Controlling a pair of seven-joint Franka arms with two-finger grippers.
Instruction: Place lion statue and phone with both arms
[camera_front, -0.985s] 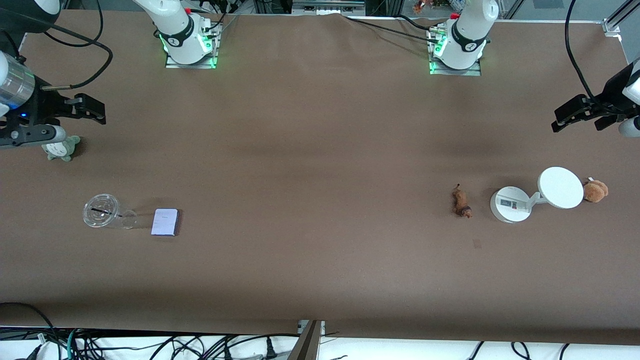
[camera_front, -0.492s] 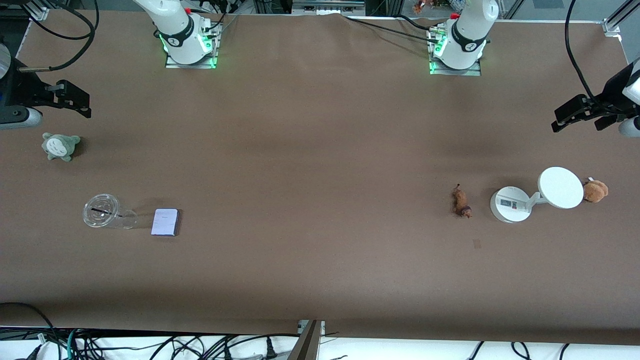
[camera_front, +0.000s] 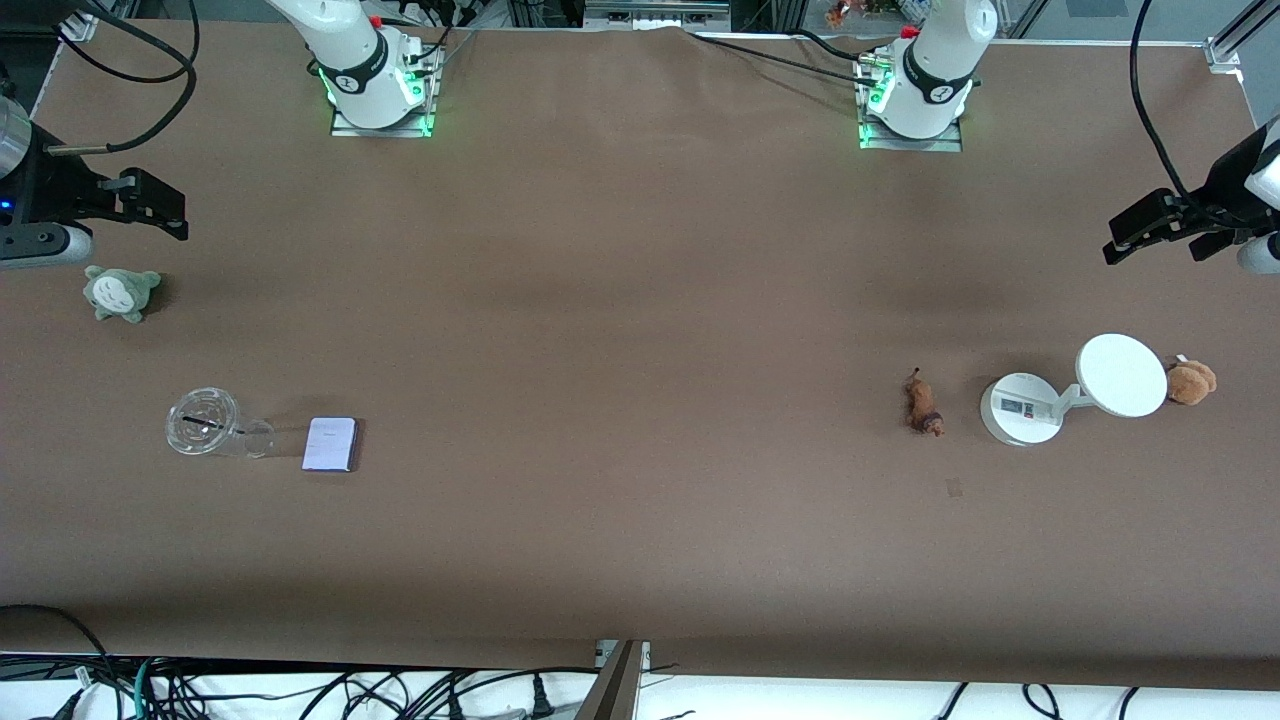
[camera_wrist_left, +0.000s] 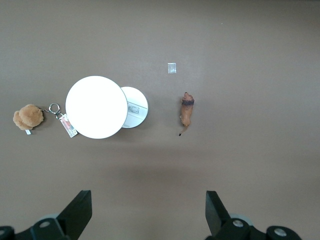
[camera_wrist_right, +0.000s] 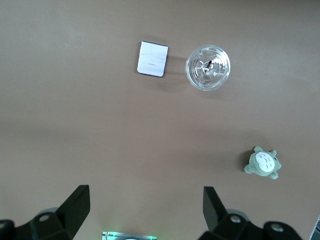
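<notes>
Lion statue (camera_front: 924, 403) is seen lying flat on the brown table (camera_front: 640, 330) toward the left arm's end, just beside the white round-based stand (camera_front: 1021, 408); a tan plush toy (camera_front: 1191, 381) is found at the stand's disc, toward the table edge. Phone (camera_front: 331, 444) is noted flat on the table toward the right arm's end, beside a clear plastic cup (camera_front: 205, 422) standing upright. A grey-green plush (camera_front: 120, 292) sits farther from the front camera than the cup.

Left gripper (camera_front: 1165, 228) is held above the table edge at its own end — fingers spread wide, nothing between them. Right gripper (camera_front: 150, 205) is held above the table near the grey-green plush — fingers likewise parted and empty.
</notes>
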